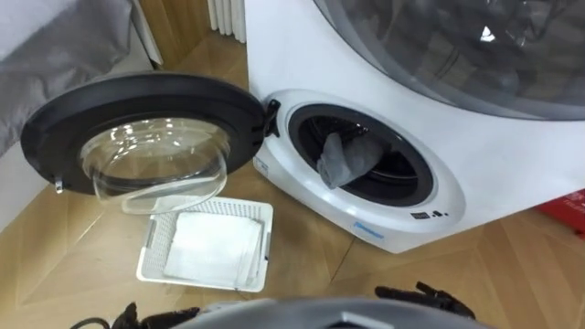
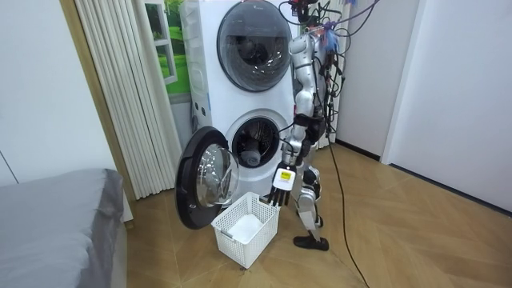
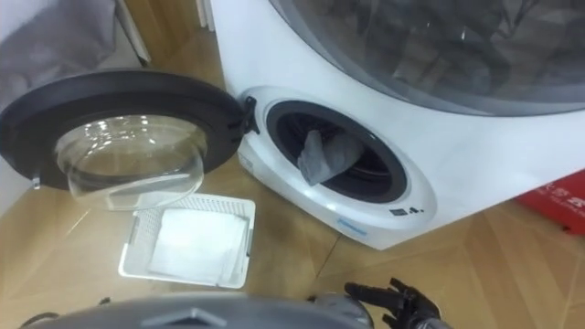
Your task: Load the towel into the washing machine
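A grey towel lies bunched in the round mouth of the lower washing machine, part of it drooping over the front of the drum rim. The machine's black-rimmed glass door stands swung wide open to my left. No hand touches the towel. My right hand shows at the bottom edge, low and well short of the machine, its dark fingers spread and holding nothing. In the room view I stand upright before the machine, and my left hand hangs at my side above the basket with straight fingers.
A white plastic basket with something white lying flat inside sits on the wooden floor under the open door. A second machine is stacked above. A grey-covered bed lies at the room view's left, and a red box by the machine's right.
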Controlling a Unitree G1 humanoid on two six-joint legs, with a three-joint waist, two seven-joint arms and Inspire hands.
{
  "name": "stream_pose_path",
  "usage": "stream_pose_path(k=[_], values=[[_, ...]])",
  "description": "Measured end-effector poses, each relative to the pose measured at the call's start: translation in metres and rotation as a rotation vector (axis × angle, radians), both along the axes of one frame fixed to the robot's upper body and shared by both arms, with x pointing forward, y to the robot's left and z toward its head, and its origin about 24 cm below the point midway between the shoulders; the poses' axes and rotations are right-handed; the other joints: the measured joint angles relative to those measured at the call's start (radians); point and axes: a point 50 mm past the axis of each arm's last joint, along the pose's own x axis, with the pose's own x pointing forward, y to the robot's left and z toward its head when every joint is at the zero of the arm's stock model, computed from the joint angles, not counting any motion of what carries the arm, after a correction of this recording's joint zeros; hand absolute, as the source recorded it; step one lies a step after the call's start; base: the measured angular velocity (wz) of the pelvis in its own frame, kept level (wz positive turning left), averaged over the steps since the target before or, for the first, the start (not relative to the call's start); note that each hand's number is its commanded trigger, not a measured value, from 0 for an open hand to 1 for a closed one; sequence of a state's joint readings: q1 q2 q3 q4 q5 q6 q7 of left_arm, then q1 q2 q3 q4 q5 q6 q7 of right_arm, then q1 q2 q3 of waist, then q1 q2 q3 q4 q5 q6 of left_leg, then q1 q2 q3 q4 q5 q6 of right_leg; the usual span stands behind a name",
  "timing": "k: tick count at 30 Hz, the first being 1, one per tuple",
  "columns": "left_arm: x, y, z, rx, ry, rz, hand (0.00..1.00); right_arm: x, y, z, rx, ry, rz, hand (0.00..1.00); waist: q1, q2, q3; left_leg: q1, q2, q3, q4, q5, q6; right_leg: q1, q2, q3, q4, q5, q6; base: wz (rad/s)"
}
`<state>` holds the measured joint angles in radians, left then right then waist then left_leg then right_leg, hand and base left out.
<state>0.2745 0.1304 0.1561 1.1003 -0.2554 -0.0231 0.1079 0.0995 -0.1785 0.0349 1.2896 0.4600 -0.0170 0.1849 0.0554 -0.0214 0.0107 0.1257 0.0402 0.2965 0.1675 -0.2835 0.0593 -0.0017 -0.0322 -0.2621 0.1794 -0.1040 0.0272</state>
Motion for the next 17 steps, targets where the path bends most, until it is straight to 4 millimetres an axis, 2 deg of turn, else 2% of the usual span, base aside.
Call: stream_pose_path(k=[2, 11, 17], values=[[-0.0013, 0.0001, -0.0004, -0.006, 0.017, 0.007, 0.0, -0.0018, 0.003, -0.0012, 0.01, 0.022, 0.011, 0.0, 0.008, -0.008, 0.0035, 0.01, 0.002, -0.001, -0.002, -0.002, -0.004, 0.02, 0.004, 0.003, -0.018, 0.0, 0.0, 0.02], [0.0059, -0.0017, -0.0017, 0.002, 0.045, -0.032, 0.0, 0.0, 0.0078, -0.0026, 0.025, 0.045, 0.075, 0.0, 0.004, -0.029, 0.0013, 0.011, 0.003, -0.002, -0.002, -0.002, -0.005, 0.023, 0.01, 0.021, -0.028, 0.0, 0.0, -0.01], [0.0019, -0.0007, -0.0022, -0.021, 0.064, -0.01, 0.0, -0.0001, 0.009, -0.0028, 0.04, 0.051, 0.066, 0.0, 0.004, -0.032, 0.0019, 0.015, 0.004, -0.002, -0.003, -0.004, -0.007, 0.023, 0.014, 0.04, -0.029, 0.0, 0.0, -0.05]])
